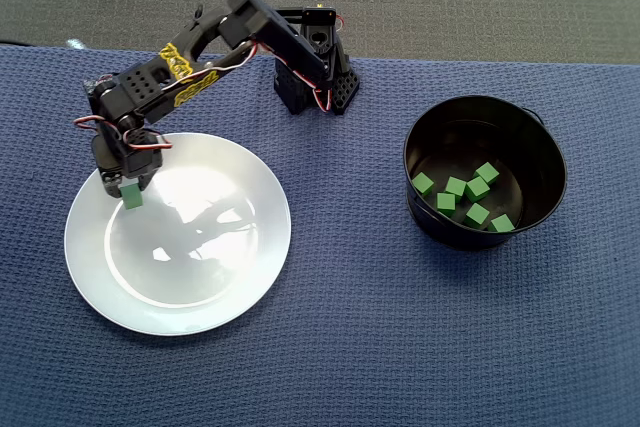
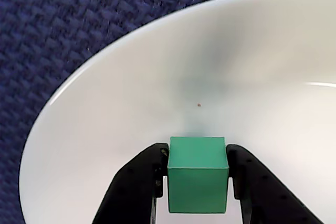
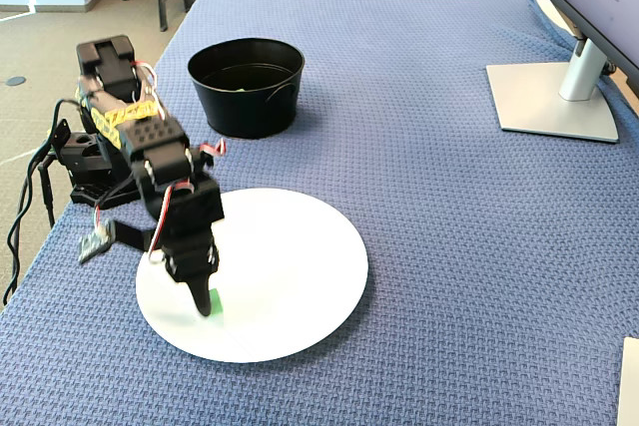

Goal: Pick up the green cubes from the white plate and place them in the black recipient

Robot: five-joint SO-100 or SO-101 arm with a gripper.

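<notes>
My gripper (image 2: 197, 174) is shut on one green cube (image 2: 197, 174), with a black finger pressed against each side of it. It hangs over the left part of the white plate (image 1: 250, 247), where the cube (image 1: 132, 196) shows just under the gripper (image 1: 130, 190). In the fixed view the gripper (image 3: 207, 298) points down at the near left of the plate (image 3: 300, 276), the cube (image 3: 214, 301) a green sliver beside the fingertip. No other cubes lie on the plate. Several green cubes (image 1: 466, 197) rest inside the black recipient (image 1: 430, 127), which stands to the right in the overhead view.
The arm's base (image 1: 318, 72) stands at the far edge of the blue cloth (image 1: 350, 327). In the fixed view a monitor stand (image 3: 554, 97) sits at the far right, and the pot (image 3: 248, 97) is beyond the plate.
</notes>
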